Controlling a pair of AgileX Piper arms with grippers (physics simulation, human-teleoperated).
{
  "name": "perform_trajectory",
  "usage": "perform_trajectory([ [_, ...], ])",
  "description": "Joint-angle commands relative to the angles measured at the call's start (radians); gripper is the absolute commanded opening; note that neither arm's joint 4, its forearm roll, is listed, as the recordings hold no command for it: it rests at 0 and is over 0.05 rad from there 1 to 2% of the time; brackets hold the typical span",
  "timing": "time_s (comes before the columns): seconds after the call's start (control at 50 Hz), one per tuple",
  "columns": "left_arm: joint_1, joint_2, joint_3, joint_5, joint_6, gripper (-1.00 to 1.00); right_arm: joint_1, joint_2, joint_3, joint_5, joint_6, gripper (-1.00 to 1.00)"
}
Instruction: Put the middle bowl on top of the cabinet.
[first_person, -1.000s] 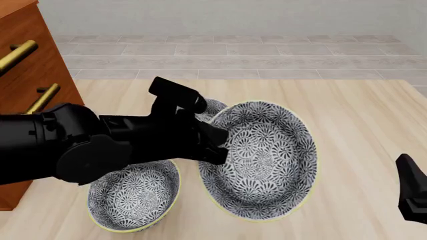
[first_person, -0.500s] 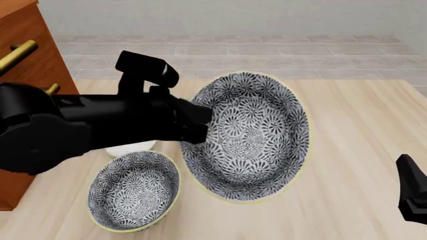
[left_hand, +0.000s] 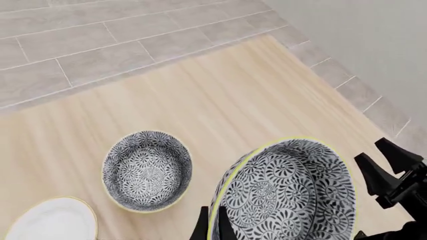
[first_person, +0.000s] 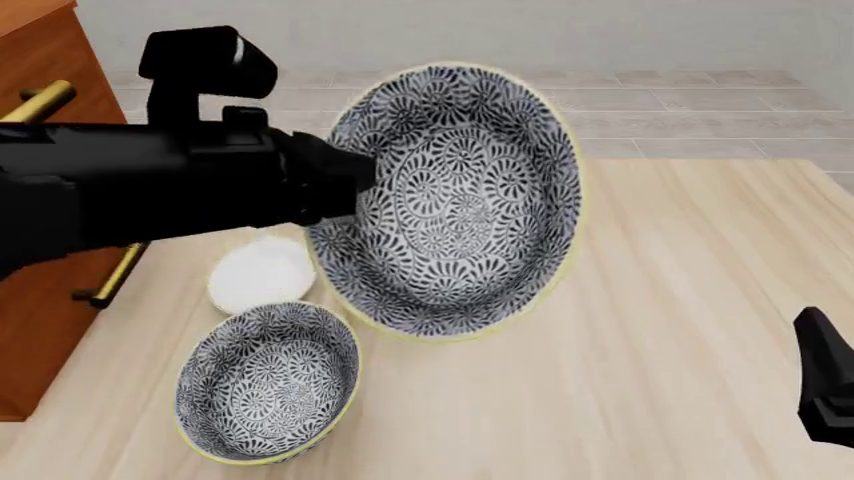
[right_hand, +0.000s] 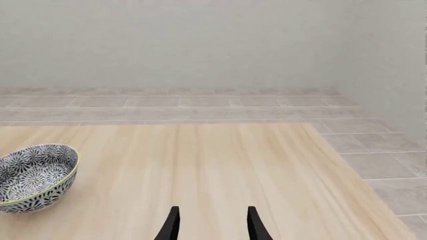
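Left gripper (first_person: 350, 185) is clenching the rim of the middle bowl (first_person: 447, 195) and carrying it tilted, its patterned inside facing the front camera, in the air above the table (first_person: 667, 300); in the left wrist view the fingers (left_hand: 202, 229) are straddling the yellow rim, one outside and one inside; the bowl is clear of the table, so the pick and lift are looking done; the cabinet (first_person: 54, 150) is standing at the left edge of the front view, its brass handles (first_person: 40, 100) showing, its top mostly out of frame; the bowl is hanging well to the right of it and is not yet over it; what is left, as I judge it: carrying the bowl leftward and higher over the cabinet top, levelling it, setting it down, letting go; a second bowl (first_person: 267, 392) is sitting on the table near the front, with a white plate (first_person: 260, 272) just behind it; the right wrist view is showing a bowl (right_hand: 35, 176) resting on the table; right gripper (right_hand: 209, 225) is idling low at the right, fingers parted, holding nothing
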Motion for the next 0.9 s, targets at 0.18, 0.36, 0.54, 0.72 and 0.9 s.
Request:
perform_trajectory([
  [0.18, 0.077, -0.055, -0.055, 0.070, -0.008, -1.00, -0.002, 0.000, 0.000, -0.007, -0.004, 1.00],
  [0.36, 0.134, -0.085, -0.111, 0.135, -0.023, -1.00, -0.007, 0.000, 0.000, -0.010, -0.006, 1.00],
  [0.54, 0.182, -0.099, -0.151, 0.178, -0.025, -1.00, -0.011, 0.000, 0.000, -0.015, -0.007, 1.00],
  [0.72, 0.224, -0.115, -0.186, 0.209, -0.026, -1.00, -0.009, -0.001, 0.000, -0.020, -0.011, 1.00],
  [0.9, 0.294, -0.120, -0.204, 0.216, -0.050, -1.00, -0.012, -0.001, 0.000, -0.019, -0.013, 1.00],
])
